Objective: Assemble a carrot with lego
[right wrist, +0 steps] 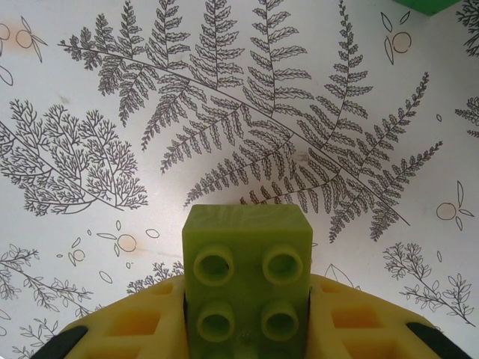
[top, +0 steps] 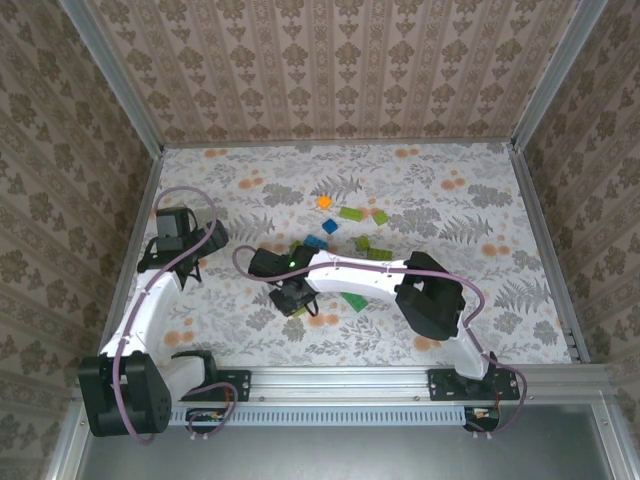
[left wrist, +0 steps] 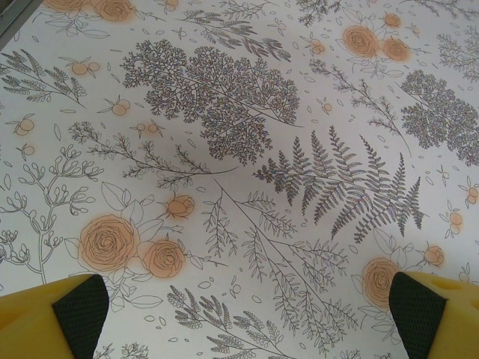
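Note:
My right gripper (right wrist: 247, 303) is shut on a lime green lego brick (right wrist: 247, 250), whose studs face the wrist camera, a little above the table. In the top view this gripper (top: 293, 300) hangs left of centre. Loose lego lies beyond it: an orange brick (top: 324, 201), lime bricks (top: 351, 213) (top: 380, 216), blue bricks (top: 329, 226) (top: 314, 243), and a dark green brick (top: 354, 301) just to the gripper's right. My left gripper (top: 185, 240) sits at the far left, and in its wrist view it (left wrist: 243, 318) is open over bare tablecloth, nothing between its fingers (left wrist: 78, 307).
The floral tablecloth (top: 450, 210) is bounded by patterned walls at the back and both sides. The right arm's forearm (top: 430, 295) reaches across the near middle. A dark green brick (right wrist: 423, 6) peeks in at the top right of the right wrist view.

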Available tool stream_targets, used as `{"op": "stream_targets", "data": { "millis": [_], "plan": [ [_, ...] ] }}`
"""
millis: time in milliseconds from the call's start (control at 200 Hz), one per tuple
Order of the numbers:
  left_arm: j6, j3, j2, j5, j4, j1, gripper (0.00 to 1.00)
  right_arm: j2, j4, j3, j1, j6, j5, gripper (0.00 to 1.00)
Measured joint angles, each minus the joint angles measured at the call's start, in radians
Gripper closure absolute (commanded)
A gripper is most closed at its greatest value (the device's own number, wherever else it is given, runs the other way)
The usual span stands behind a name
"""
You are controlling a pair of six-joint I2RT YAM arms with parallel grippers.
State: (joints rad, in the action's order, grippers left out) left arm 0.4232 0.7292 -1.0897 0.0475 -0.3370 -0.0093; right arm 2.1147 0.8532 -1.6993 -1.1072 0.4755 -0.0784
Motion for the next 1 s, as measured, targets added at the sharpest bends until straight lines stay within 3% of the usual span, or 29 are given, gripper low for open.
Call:
{"op": "stream_targets", "data": {
  "millis": [605,1000],
  "plan": [
    [0.0,0.0,0.0,-0.004,0.0,0.0,0.0,0.048,0.07,-0.065,-0.01,-0.004,-0.028,0.74],
    [0.0,0.0,-0.001,-0.003,0.0,0.002,0.0,-0.072,0.084,0.089,-0.008,-0.084,-0.047,0.72]
  ]
}}
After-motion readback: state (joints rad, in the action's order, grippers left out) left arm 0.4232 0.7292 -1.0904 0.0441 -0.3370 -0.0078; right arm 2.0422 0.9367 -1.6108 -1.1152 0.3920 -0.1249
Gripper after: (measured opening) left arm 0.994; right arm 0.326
